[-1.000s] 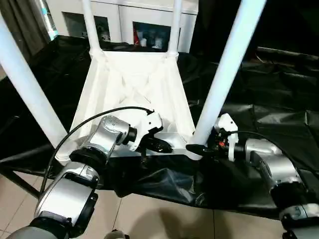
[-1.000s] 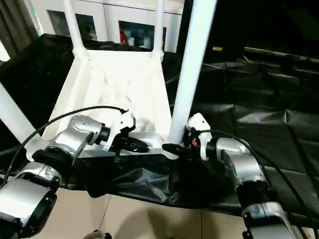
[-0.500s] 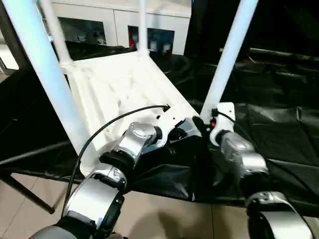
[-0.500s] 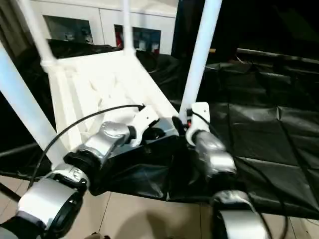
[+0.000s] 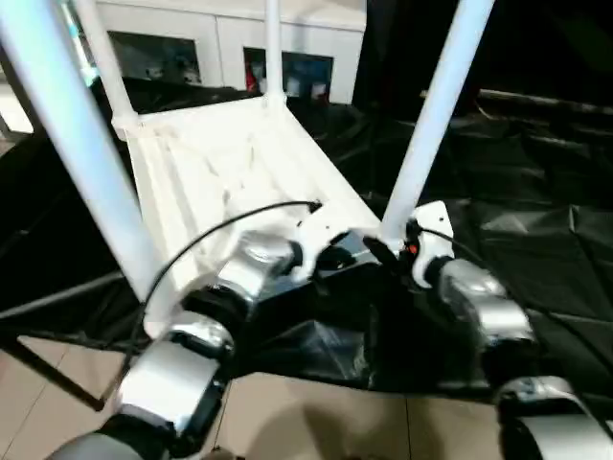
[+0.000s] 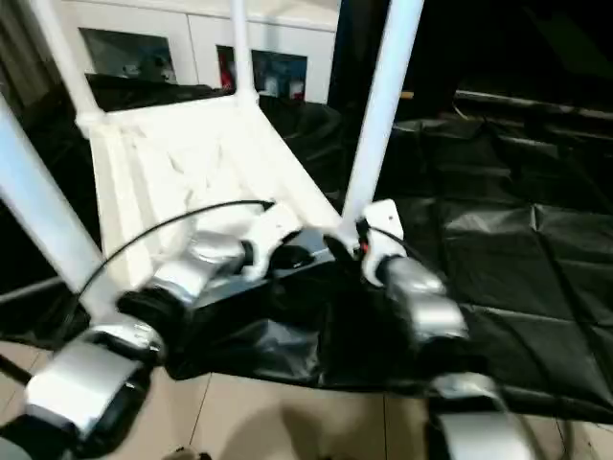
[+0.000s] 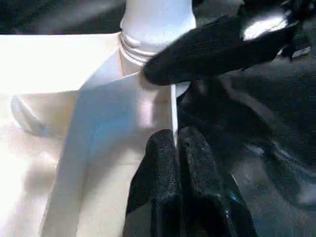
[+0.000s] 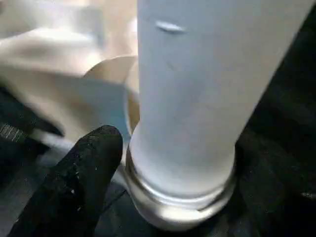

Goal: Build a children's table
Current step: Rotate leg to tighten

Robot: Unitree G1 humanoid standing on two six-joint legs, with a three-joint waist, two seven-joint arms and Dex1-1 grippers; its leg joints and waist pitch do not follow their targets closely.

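Note:
The children's table lies upside down, its ribbed white tabletop [image 5: 220,163] on black cloth. Its white legs stand up from the corners: the near right leg [image 5: 436,115], the near left leg [image 5: 81,144] and two far ones [image 5: 273,48]. My left gripper [image 7: 177,143] is shut on the thin near rim of the tabletop, close to the near right corner. My right gripper [image 5: 385,251] is open around the base of the near right leg [image 8: 187,98]. One finger [image 8: 84,173] stands beside the leg's collar; the other side is in shadow.
A white glass-door cabinet [image 5: 192,48] stands behind the table. Black cloth [image 5: 517,192] covers the work surface out to the right. Tiled floor [image 5: 316,412] lies below the near edge. A dark bar [image 5: 48,297] runs at the lower left.
The table has swung since a second ago. My right gripper has stayed at the near right leg's base and its jaws have spread wider. The left gripper keeps its grip.

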